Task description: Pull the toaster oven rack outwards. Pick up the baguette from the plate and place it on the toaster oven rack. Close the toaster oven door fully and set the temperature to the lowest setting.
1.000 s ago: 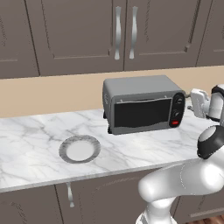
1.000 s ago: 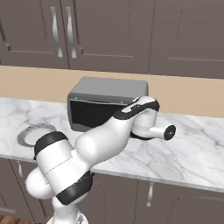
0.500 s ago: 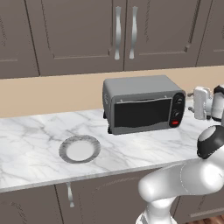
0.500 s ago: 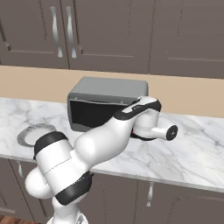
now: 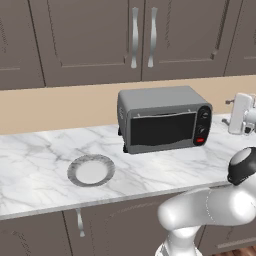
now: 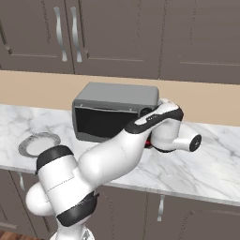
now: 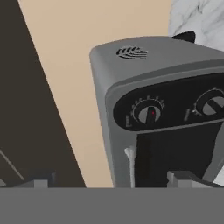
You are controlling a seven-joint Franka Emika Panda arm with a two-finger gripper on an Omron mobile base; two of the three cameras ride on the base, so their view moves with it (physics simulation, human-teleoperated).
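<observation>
Toaster oven [image 5: 162, 118] sits toward the far side of the marble desk [image 5: 40, 155], its back close to the beige wall strip [image 5: 55, 107]. Toaster oven door [image 5: 162, 129] is up and shut, dark glass facing the near edge. Black control panel [image 5: 201, 127] on the oven's right end, round knobs stacked above a red button [image 5: 200, 140]. Open marble in front of the oven out to the near desk edge, and a long bare stretch to the left.

Plate [image 5: 91, 170] lies flat, left of the oven and nearer the front edge, well apart from it, with nothing on it. Baguette and rack: cannot tell where they are behind the shut door.

Gripper [image 5: 239, 114] hangs right of the oven at control-panel height, apart from it. Fingers [image 7: 181, 178] stand wide, holding nothing. Hand view looks at the upper knob [image 7: 148, 113], red mark on it, a second knob [image 7: 211, 103] beside it.

Dark cabinet doors [image 5: 142, 37] above.
</observation>
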